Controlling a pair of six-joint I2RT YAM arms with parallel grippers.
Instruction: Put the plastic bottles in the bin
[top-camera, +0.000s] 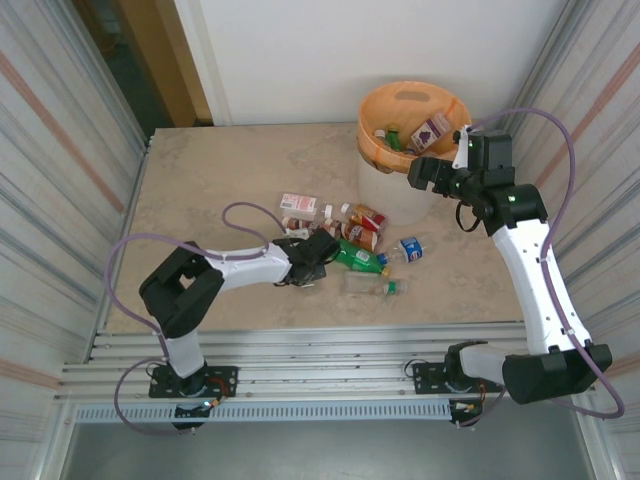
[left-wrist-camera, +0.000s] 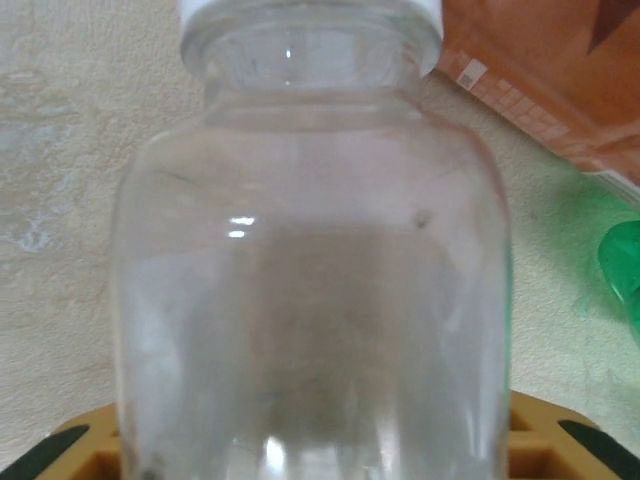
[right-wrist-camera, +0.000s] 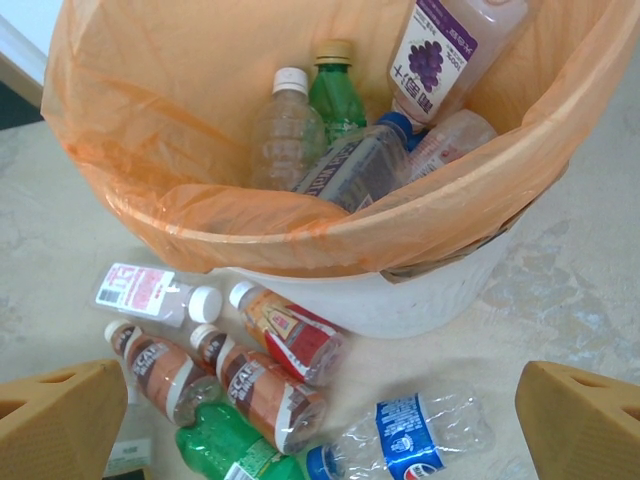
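My left gripper (top-camera: 318, 252) is low over the table's middle, shut on a clear plastic bottle (left-wrist-camera: 310, 280) with a white cap. The bottle lies between its tan pads (left-wrist-camera: 75, 450). Several more bottles lie just right of it: a green one (top-camera: 357, 259), a clear one with a green cap (top-camera: 370, 286), a blue-labelled one (right-wrist-camera: 430, 435) and brown-labelled ones (right-wrist-camera: 265, 385). The white bin (top-camera: 372, 140) with its orange liner stands at the back right. It holds a purple-labelled bottle (right-wrist-camera: 447, 45), a green one (right-wrist-camera: 337, 95) and a clear one (right-wrist-camera: 285, 135). My right gripper (top-camera: 425, 178) hangs open beside the bin's rim (right-wrist-camera: 350, 235), nothing between its fingers (right-wrist-camera: 60, 420).
A bottle with a red-and-white label (top-camera: 298, 205) lies left of the heap. Corrugated walls close in the table on both sides. The left arm's purple cable (top-camera: 245, 212) loops over the table behind the left gripper.
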